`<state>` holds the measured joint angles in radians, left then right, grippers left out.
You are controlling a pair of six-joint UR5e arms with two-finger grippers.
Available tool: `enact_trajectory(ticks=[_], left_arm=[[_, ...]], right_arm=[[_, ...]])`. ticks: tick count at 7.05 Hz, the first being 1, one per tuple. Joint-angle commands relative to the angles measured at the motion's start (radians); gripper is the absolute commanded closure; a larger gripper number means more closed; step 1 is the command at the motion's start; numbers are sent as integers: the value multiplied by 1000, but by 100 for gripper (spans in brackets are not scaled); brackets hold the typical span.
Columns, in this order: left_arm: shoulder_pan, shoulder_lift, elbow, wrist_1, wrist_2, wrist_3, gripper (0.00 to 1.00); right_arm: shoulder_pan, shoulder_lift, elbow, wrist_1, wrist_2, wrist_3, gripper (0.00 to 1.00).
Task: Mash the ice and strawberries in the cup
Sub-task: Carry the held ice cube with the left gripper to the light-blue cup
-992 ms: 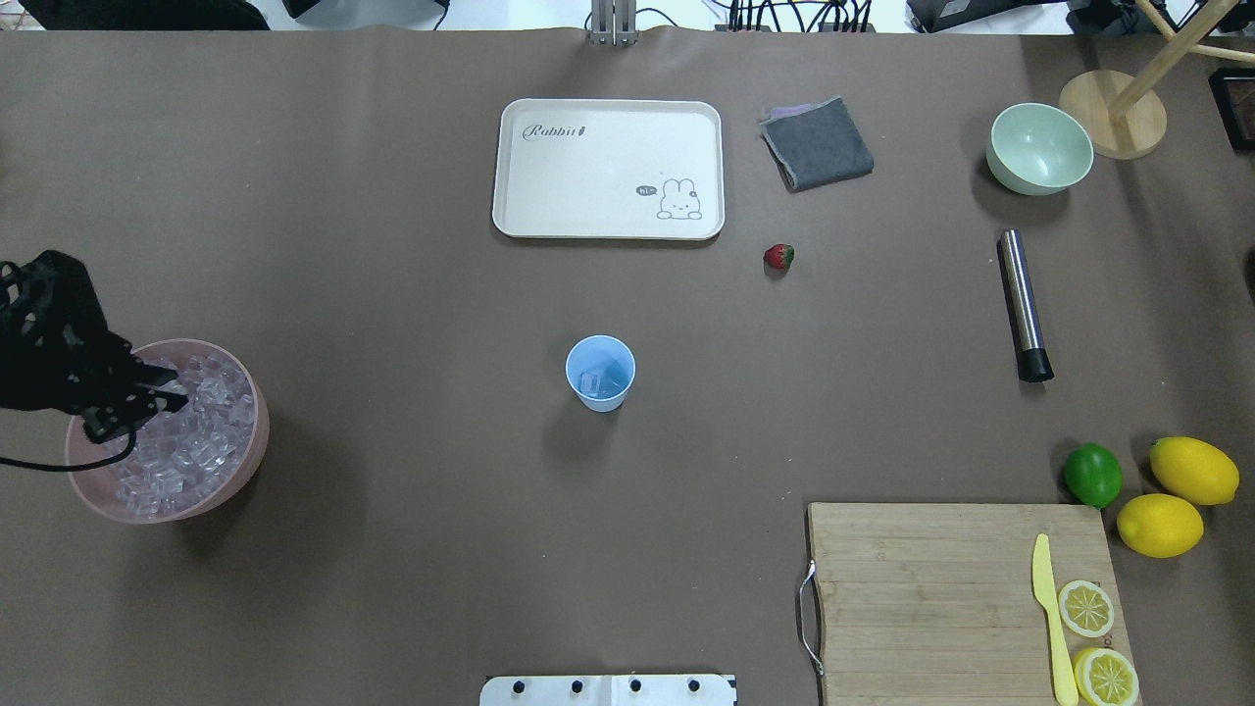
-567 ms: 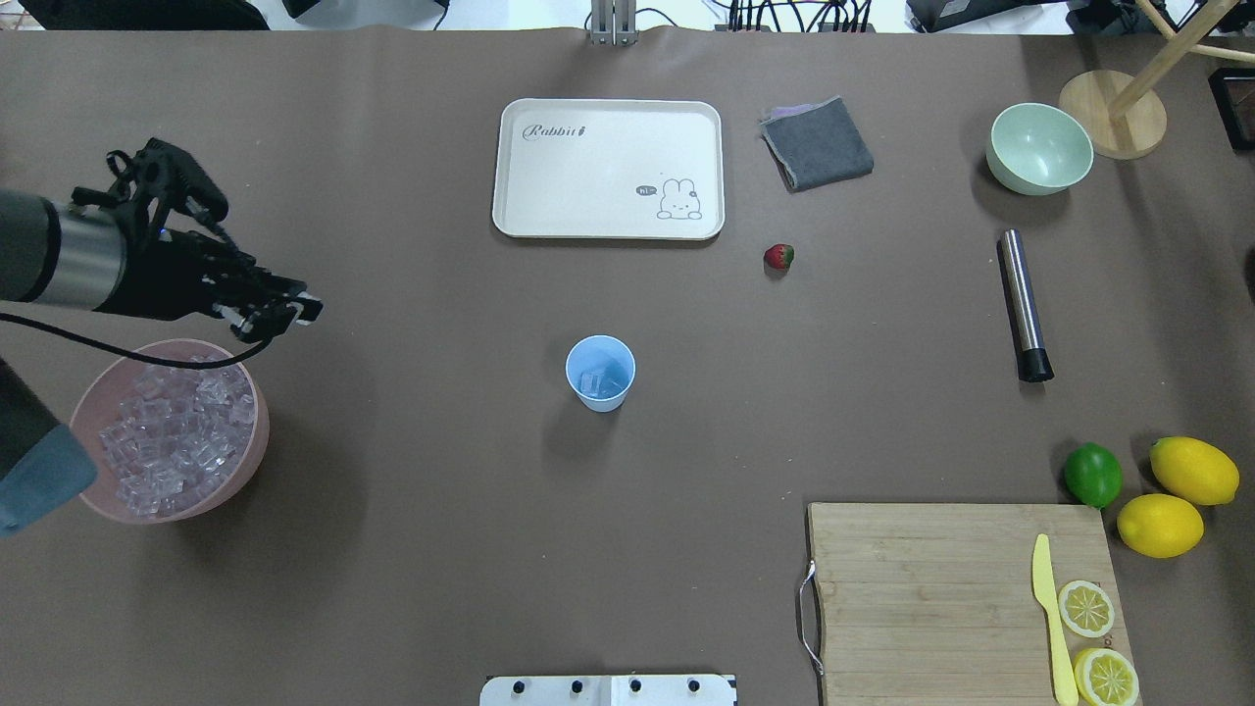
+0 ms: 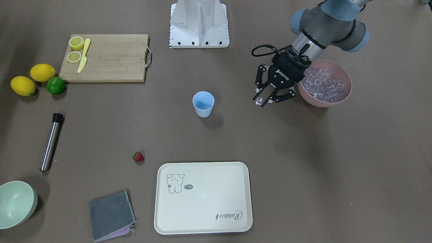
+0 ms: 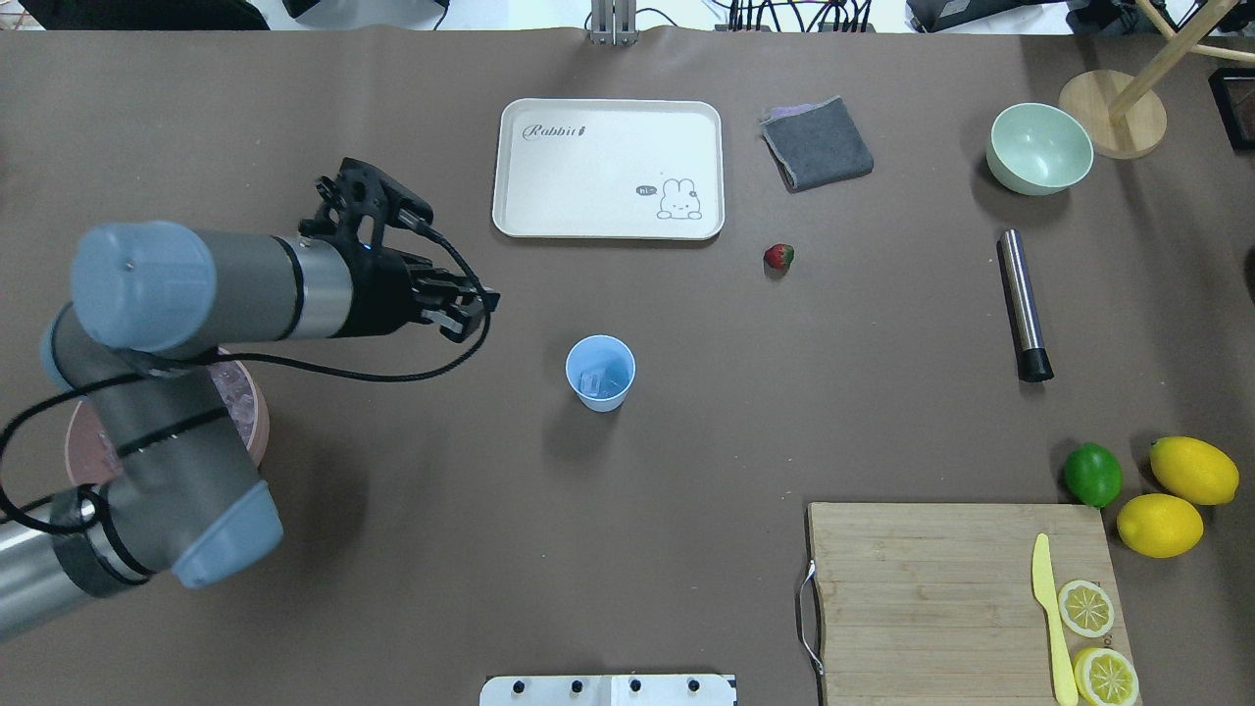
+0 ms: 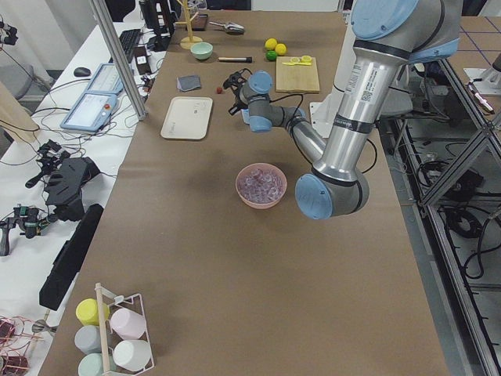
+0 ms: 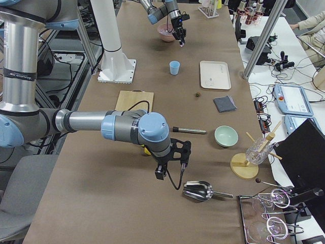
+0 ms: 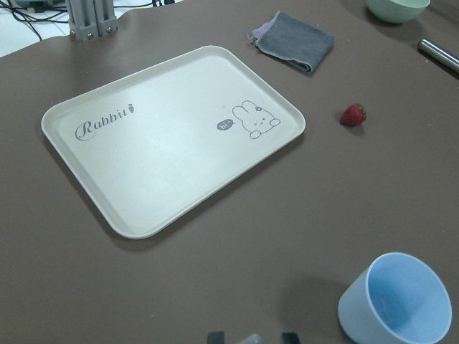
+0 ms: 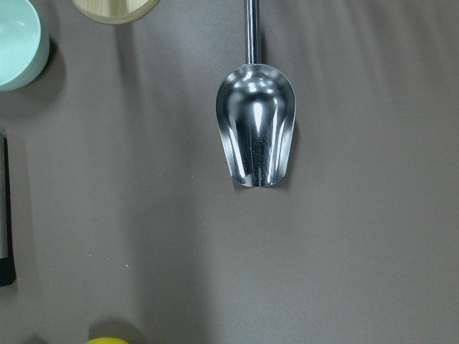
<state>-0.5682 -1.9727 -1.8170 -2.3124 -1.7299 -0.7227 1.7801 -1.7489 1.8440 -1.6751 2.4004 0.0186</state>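
The light-blue cup [image 4: 600, 373] stands mid-table with a little ice [image 4: 593, 380] in its bottom. My left gripper [image 4: 477, 312] hovers to its left, above the table, shut on one clear ice cube [image 3: 259, 100]; in the left wrist view its fingertips [image 7: 215, 337] frame the cube at the bottom edge, the cup [image 7: 398, 301] just ahead to the right. The pink bowl [image 3: 320, 102] of ice [image 3: 324, 84] lies behind the gripper. The strawberry [image 4: 778, 257] lies beyond the cup. My right gripper [image 6: 160, 175] shows only in the exterior right view; it is open and empty.
A cream tray [image 4: 608, 169], grey cloth [image 4: 817, 143] and pale green bowl [image 4: 1039, 149] sit at the far side. A steel muddler [image 4: 1023, 304] lies right. A cutting board [image 4: 931, 588] with knife, lemon slices, lime and lemons is near right. A metal scoop [image 8: 256, 136] lies under the right wrist.
My left gripper has lifted out of the pink bowl and travelled right toward the cup, carrying an ice cube. The arm now covers most of the bowl from overhead.
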Motion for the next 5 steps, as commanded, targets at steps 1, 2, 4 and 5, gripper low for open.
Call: enact_trajectory(ticks=[1,2,4,5], left_arm=[[175,-90,8,80,217,-60,100],[195,-141,28,112,249,-61,100],[189,-161,41,137,248,-49,100],[173,-163,50,140,248,-44,100]], right_arm=[[-10,17,-3,-1,-3,0,0],[-14,17,-5,-2,-4,0,0],[-19,19,-5,-2,-4,0,0],[-19,19,-5,-2,-4,0,0]])
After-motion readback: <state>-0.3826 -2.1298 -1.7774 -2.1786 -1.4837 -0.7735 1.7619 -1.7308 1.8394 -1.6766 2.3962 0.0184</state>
